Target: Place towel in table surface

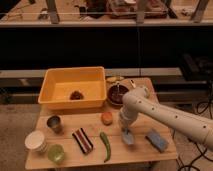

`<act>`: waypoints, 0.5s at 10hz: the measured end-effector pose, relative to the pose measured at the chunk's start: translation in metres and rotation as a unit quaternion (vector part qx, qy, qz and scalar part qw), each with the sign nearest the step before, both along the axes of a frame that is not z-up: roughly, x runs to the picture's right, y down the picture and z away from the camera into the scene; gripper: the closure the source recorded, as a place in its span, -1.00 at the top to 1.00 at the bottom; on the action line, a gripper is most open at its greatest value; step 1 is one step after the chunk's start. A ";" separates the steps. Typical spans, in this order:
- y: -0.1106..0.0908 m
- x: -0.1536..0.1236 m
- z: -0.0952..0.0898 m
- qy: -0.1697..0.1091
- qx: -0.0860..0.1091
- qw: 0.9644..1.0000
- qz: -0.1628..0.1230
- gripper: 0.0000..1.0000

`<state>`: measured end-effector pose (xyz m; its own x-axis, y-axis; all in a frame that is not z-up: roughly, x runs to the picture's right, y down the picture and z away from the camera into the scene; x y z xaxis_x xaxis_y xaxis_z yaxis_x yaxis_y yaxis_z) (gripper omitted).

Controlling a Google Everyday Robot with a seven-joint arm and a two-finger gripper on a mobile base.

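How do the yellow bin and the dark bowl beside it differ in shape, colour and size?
The yellow bin is rectangular; the dark bowl is round. The bin is bright yellow, the bowl dark brownish. The bin is much larger than the bowl. Both sit at the table's back edge. The gripper hangs nearer the front.

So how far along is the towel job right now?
Nothing looks finished. The gripper is down at the table, right of the green pepper, with a small grey piece at its tip that could be the towel. The gripper is open and not holding it; whether it is lying flat I cannot tell. Left: pull the arm away.
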<state>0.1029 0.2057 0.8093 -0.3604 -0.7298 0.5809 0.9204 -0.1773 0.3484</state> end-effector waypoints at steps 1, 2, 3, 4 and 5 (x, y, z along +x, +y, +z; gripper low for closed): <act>0.000 0.000 0.000 0.001 0.000 1.000 -0.001 0.60; 0.002 0.003 -0.001 0.003 -0.001 1.000 -0.002 0.60; 0.002 0.008 -0.002 0.008 -0.001 1.000 0.000 0.60; 0.002 0.013 -0.003 0.013 0.000 1.000 0.008 0.60; 0.002 0.013 -0.003 0.013 0.001 1.000 0.010 0.60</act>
